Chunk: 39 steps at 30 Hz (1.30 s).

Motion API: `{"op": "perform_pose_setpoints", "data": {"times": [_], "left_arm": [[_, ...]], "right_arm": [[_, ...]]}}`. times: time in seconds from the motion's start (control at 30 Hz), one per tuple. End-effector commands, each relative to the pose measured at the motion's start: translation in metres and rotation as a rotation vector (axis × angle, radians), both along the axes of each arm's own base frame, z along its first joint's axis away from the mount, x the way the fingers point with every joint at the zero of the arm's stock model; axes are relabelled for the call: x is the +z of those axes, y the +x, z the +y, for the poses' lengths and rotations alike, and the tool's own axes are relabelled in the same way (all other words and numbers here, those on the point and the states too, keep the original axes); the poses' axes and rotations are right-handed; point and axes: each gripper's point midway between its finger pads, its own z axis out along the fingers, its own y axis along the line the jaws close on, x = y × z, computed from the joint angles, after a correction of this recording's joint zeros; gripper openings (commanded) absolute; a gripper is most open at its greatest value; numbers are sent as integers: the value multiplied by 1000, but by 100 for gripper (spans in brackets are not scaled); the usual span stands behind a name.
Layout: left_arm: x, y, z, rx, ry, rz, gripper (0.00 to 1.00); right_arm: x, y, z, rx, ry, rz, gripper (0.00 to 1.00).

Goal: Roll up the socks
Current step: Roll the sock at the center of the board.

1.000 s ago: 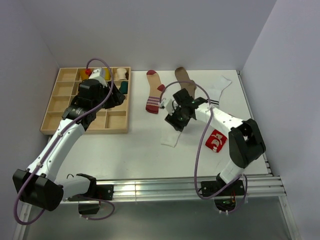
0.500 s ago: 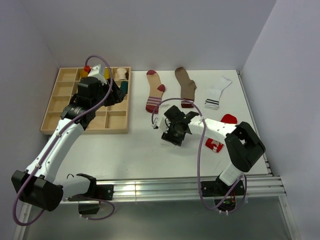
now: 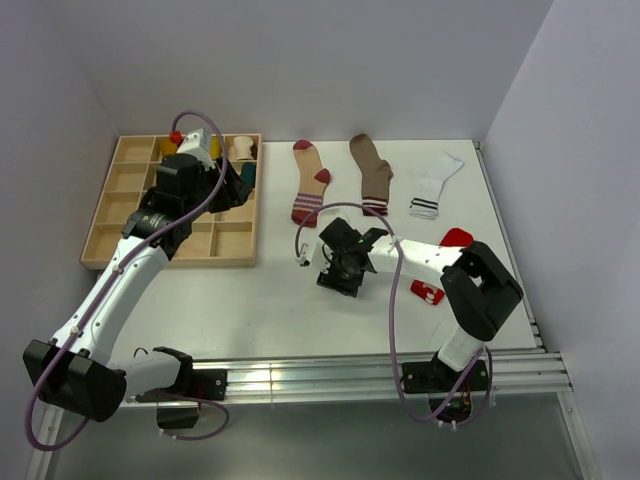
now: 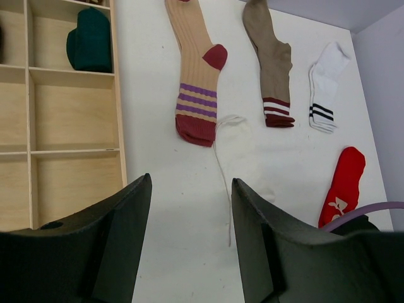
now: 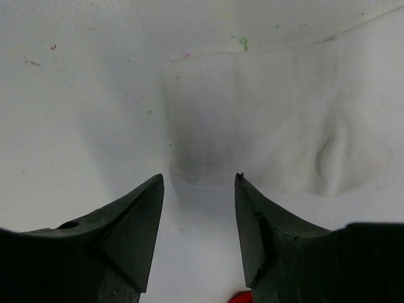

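Several socks lie flat at the back of the white table: a tan one with purple stripes (image 3: pixel 308 186), a dark brown one with a pale striped cuff (image 3: pixel 373 176), a white one with black stripes (image 3: pixel 432 186) and a red one (image 3: pixel 428 291). A plain white sock (image 5: pixel 265 126) lies under my right gripper (image 3: pixel 336 266), largely hidden from above. The right gripper (image 5: pixel 199 180) is low over the table, open, its tips just short of this sock's edge, nothing between them. My left gripper (image 3: pixel 226 186) hovers open and empty over the tray's right side; the plain white sock (image 4: pixel 243 158) shows beyond it.
A wooden compartment tray (image 3: pixel 125 215) stands at the left, with a dark green roll (image 4: pixel 90 47) and other rolled pieces in its back cells. Walls close in the table at the back and on both sides. The right arm's cable (image 3: pixel 395 300) loops over the table.
My right gripper has moved toward the front and left, down over the plain white sock, its jaws narrowing slightly. The left arm has stayed still.
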Motion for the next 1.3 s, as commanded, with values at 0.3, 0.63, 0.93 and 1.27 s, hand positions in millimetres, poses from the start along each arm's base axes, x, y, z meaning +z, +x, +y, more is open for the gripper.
{"op": "perform_pose_setpoints", "data": {"times": [0.3,0.63,0.93,1.27], "left_arm": [[3,8,-4,-2,6,-30,58],[-23,11,-16,-4,-10,-25,56],[-28,0,-45,-26,-78,-210,48],[-81,-48,-118,-337,37,-319,43]], "right_arm": [[-22,2,3,29,-30,16,52],[-35,-7,-8,40,-33,100,29],[22,-27,-14,79,241,523,23],[26,-30,-25,-37,296,909,22]]}}
